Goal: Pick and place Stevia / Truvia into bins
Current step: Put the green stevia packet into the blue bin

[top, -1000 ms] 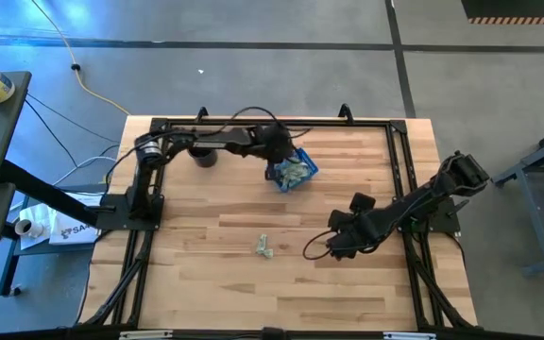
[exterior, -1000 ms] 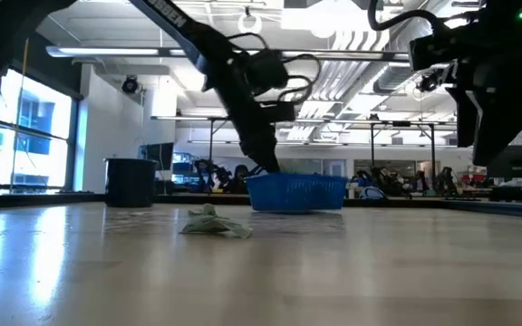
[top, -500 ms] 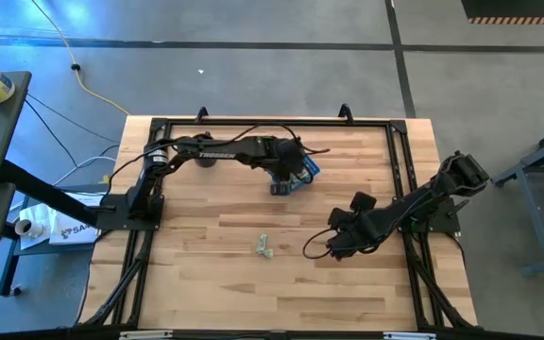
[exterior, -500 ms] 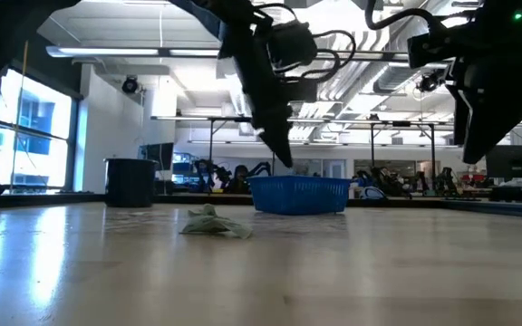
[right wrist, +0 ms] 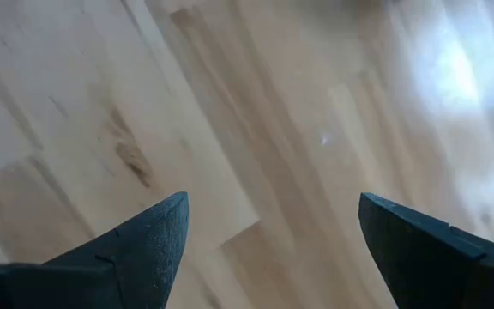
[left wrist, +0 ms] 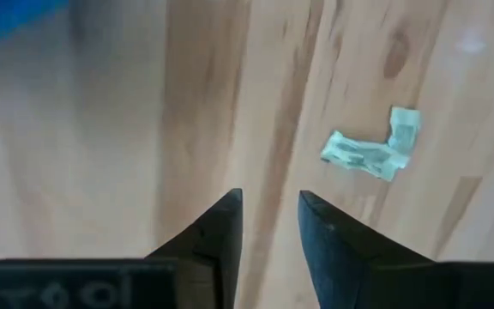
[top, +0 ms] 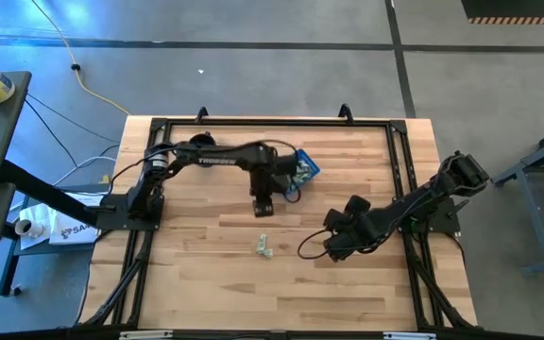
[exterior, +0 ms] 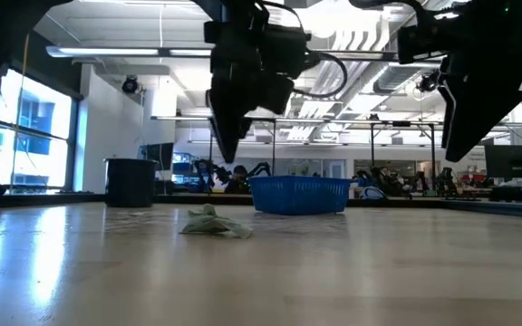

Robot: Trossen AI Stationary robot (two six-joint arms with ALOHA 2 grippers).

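High view: two loose Stevia packets (top: 264, 246) lie on the wooden worktop (top: 206, 283) just below frame centre, touching, forming a small L; the longer one's long axis runs roughly up-down in frame, the short one juts off its lower end. Left wrist view shows the same pair (left wrist: 371, 151) as pale green and white, one long strip with a shorter piece at right angles.

Blue basket (top: 302, 170) sits above centre, partly covered by the left arm; packets inside can't be counted. In the low view the basket (exterior: 299, 194) stands behind and to the right of the packet heap (exterior: 214, 223), apart from it.

Left arm reaches from the upper-left mount across to centre, elbow bent, left gripper (top: 263, 205) pointing down-frame, between basket and loose packets, above the worktop. Its fingers (left wrist: 221, 236) stand slightly apart, nothing between them.

Right arm stretches in from the right edge, right gripper (top: 341, 222) low at centre-right, near the packets but clear of them; fingers (right wrist: 148, 233) spread wide, empty, over bare wood.

Black round cup (exterior: 130, 182) at left in the low view.
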